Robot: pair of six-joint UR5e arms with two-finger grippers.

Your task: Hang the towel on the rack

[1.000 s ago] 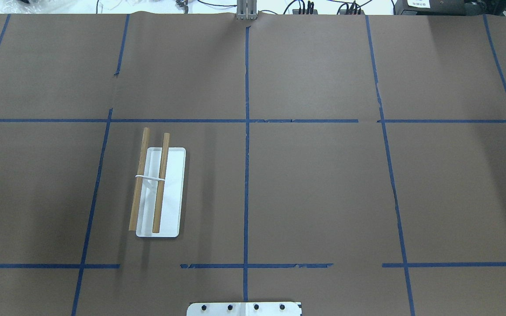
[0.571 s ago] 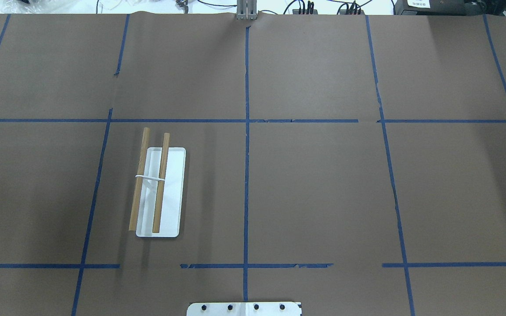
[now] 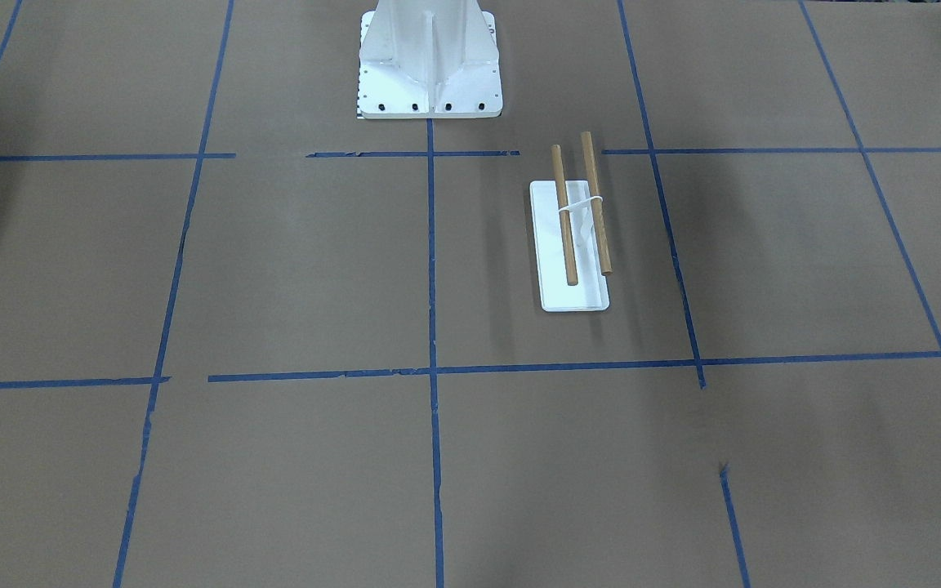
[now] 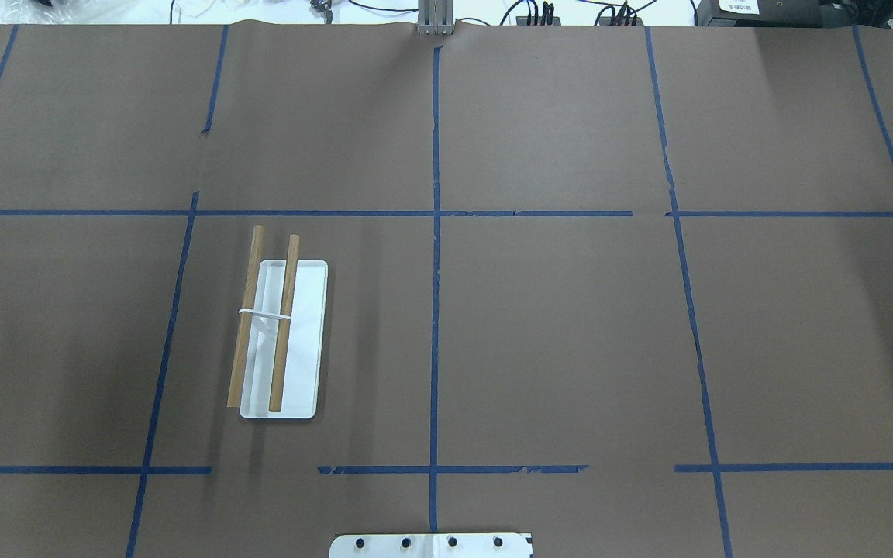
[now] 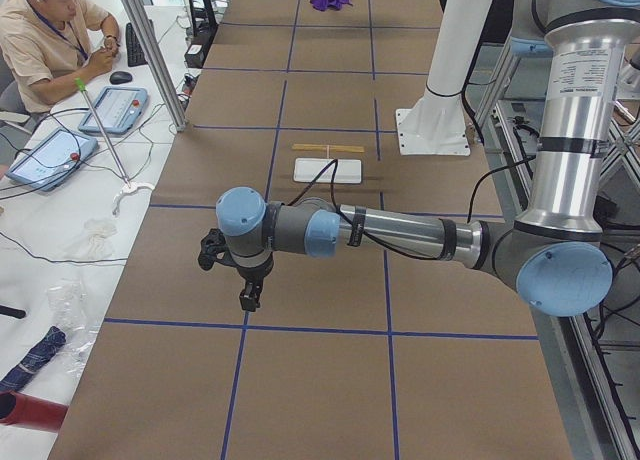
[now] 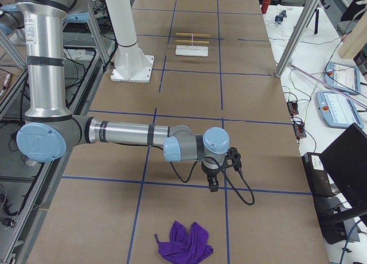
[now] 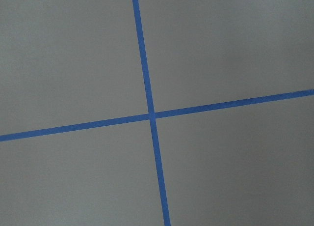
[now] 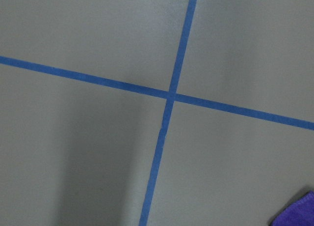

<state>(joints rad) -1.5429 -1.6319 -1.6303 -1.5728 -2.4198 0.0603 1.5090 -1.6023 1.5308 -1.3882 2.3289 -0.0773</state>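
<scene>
Nothing has shifted: our rack [image 4: 303, 349] stands bare at eight o'clock on the table [image 4: 570, 349], and the towel [image 6: 184, 248] lies crumpled at seven o'clock from the right gripper [image 6: 213, 186], untouched. Whether that or the left gripper [image 5: 249, 299] is open we cannot tell; pickup, we judge, has yet to begin.

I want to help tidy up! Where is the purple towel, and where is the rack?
towel [image 6: 184, 242]: exterior right view, on the middle of the crumpled purple cloth.
rack [image 4: 305, 341]: overhead exterior view, on a bare part of its flat white base.
</scene>
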